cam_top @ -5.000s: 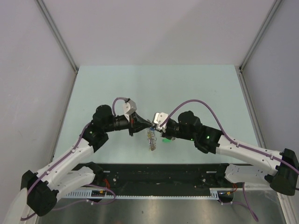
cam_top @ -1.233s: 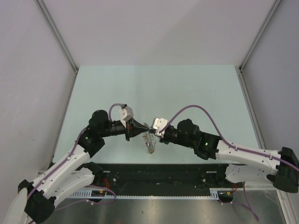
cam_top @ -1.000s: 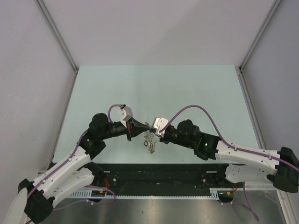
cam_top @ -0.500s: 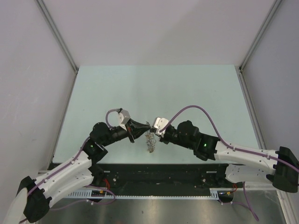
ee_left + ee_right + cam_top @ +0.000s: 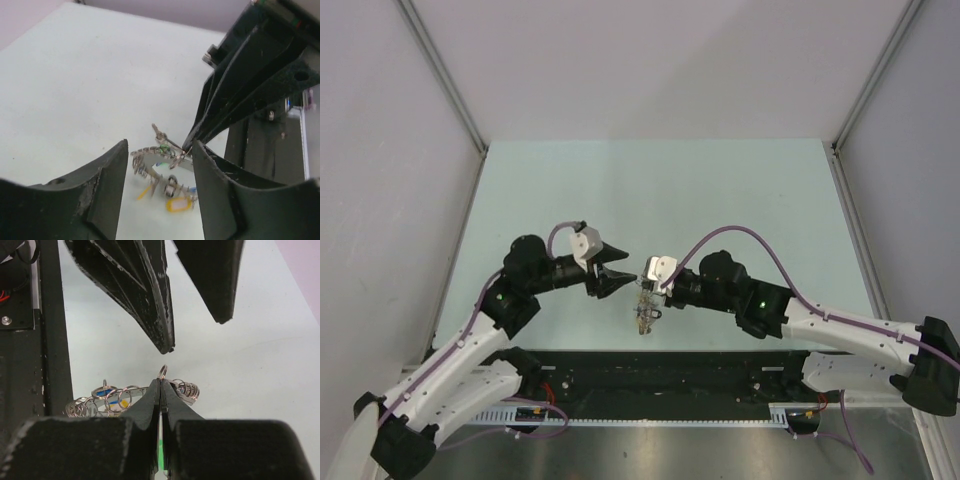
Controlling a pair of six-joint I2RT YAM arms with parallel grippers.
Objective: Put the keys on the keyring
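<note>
Right gripper (image 5: pixel 161 383) is pinched tight on a small wire loop of the keyring (image 5: pixel 117 399), which hangs with its keys (image 5: pixel 176 205) over the worktop (image 5: pixel 650 190); left gripper (image 5: pixel 623 268) gapes wide, empty, just beside

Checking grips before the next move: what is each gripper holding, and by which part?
The right gripper has its jaws shut on the keyring, pinching one small wire loop at its edge. The left gripper is open and holds nothing.

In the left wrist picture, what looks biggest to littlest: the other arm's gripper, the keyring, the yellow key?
1. right gripper
2. keyring
3. yellow key head
The gripper's body may sit nearer the camera, so part of its lead could be nearness.
</note>
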